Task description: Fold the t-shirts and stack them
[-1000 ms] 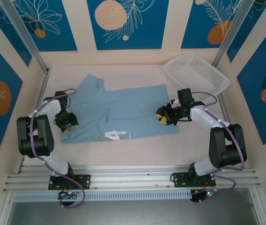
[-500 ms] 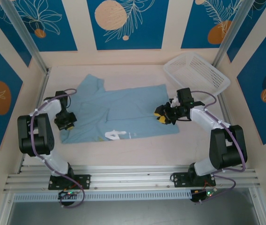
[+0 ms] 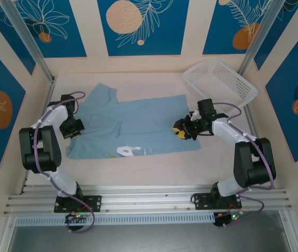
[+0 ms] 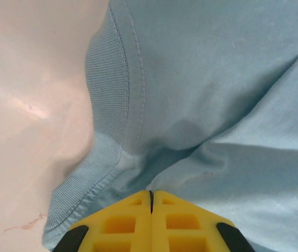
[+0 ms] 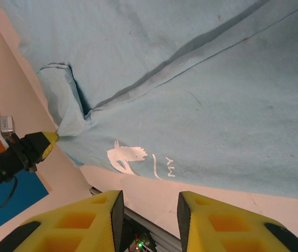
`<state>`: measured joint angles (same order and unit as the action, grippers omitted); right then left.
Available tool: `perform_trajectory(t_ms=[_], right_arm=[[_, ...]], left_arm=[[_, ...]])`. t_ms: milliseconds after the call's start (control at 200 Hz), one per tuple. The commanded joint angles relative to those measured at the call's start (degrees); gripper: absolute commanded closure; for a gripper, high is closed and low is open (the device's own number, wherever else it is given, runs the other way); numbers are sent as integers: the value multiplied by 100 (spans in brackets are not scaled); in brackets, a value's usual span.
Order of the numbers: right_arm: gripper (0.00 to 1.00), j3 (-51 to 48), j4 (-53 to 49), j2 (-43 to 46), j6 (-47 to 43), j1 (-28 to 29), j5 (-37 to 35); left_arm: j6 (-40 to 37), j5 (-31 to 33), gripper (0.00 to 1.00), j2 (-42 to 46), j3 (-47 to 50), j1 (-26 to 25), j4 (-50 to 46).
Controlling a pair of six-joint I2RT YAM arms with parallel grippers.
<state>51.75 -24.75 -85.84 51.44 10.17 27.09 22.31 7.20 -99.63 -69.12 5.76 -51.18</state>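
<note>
Softness and lightness are to be expected of the t-shirt [image 3: 138, 123]: thin sky-blue cotton that will sag, crease and drag along the counter [image 3: 154, 168] rather than keep any shape, though nothing about it is judged fragile or slippery. A hold is best taken at edges and corners, where seams give the cloth some body: the ribbed collar band [image 4: 107, 105], the shoulder seams, the hem corners.

The garment is laid out flat in the middle of the counter, apart from the white basket [image 3: 222, 81] at the far right. Its long axis is run from left to right across the top view, with the collar end pointed towards the left arm and the hem end towards the right arm. One sleeve is turned to the far side, and the white lettering [image 3: 129, 151] is seen at the near edge.

The left hand [image 4: 150, 195] is closed, its fingers pressed together, and cloth just beside the collar band appears to be pinched in it. The right hand [image 5: 149, 202] is held above the hem end with its fingers apart and nothing between them.
</note>
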Motion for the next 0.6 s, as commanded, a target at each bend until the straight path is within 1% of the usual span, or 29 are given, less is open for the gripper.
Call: perform_trajectory(t_ms=[0, 20, 35, 95, 120, 150, 215, 270, 310, 350, 395, 450, 520, 595], right_arm=[[65, 160, -256, -98, -27, 62, -95], [65, 168, -281, -95, -33, 64, -137], [64, 169, -298, -99, -37, 59, -168], [63, 210, -416, -117, -69, 54, -328], [63, 226, -459, -128, -81, 42, -396], [63, 231, -469, -147, -92, 35, -439], [63, 252, -517, -218, -116, 27, -592], [64, 295, -596, -341, -135, 16, -717], [65, 338, -667, -451, -152, 20, -806], [66, 387, -749, -568, -157, 27, -921], [68, 442, -805, -689, -170, 28, -1034], [70, 542, -889, -860, -228, 37, -1178], [71, 751, -1081, -1106, -300, 55, -1380], [73, 954, -1326, -1378, -362, 84, -1554]], left_arm=[[-69, 524, 98, -347, -205, -34, -481], [-41, 618, 94, -348, -215, -43, -524], [-17, 695, 89, -328, -224, -52, -551], [141, 1010, 60, -131, -233, -123, -617], [217, 1097, 55, -18, -251, -163, -649], [310, 1155, 53, 153, -270, -222, -696], [559, 1108, 52, 523, -286, -405, -801], [869, 826, 55, 755, -239, -559, -894], [1167, 524, 60, 877, -125, -606, -928], [1472, 21, 65, 969, 102, -611, -849], [1726, -524, 68, 1008, 403, -618, -633], [1987, -912, 72, 972, 705, -620, -403], [2123, -1034, 75, 799, 871, -608, -124], [2133, -992, 78, 486, 829, -540, 31]])
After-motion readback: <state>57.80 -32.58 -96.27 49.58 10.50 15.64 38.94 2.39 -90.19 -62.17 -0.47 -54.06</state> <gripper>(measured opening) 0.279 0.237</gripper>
